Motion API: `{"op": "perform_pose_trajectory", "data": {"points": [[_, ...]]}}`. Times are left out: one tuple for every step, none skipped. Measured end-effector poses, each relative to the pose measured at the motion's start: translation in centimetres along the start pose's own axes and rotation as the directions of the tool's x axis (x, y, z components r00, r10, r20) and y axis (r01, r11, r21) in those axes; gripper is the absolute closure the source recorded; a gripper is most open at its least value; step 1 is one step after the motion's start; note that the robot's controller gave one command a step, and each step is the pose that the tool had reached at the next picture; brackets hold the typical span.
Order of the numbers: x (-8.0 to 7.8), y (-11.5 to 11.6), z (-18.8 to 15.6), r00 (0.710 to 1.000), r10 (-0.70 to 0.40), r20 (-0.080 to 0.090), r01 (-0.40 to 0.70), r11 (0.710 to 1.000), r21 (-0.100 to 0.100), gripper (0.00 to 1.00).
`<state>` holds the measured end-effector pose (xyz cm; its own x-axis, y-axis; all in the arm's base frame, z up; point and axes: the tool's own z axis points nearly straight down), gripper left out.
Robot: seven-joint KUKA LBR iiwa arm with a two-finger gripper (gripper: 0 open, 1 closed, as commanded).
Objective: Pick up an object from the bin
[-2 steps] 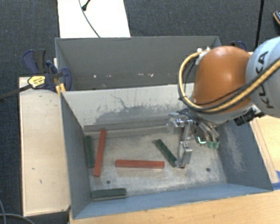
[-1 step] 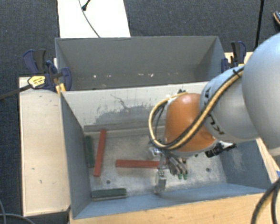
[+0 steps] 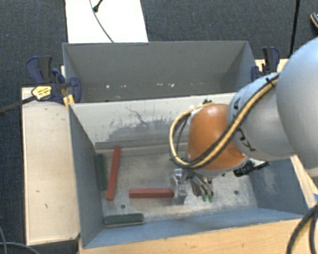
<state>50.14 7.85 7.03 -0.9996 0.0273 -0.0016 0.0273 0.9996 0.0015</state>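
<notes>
Likely the approach step: your gripper (image 3: 190, 194) is sitting low at the right end of the flat red bar (image 3: 151, 193). Open or closed, you cannot tell. The next move is calling for straddling that bar end.

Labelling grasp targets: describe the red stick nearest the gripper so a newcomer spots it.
On the floor of the grey metal bin, look just left of the gripper. The flat red rectangular stick lies level across the view, its right end beside the gripper. The other red stick lies slanted, further left.
</notes>
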Motion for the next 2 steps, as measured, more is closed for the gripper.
{"op": "perform_pose_trajectory", "data": {"points": [[-0.5, 4.3, -2.6, 0.999, 0.046, 0.003, -0.046, 0.999, -0.002, 1.0], [-2.7, 4.3, -17.3, 0.996, 0.09, 0.009, -0.09, 0.996, -0.002, 1.0]]}}
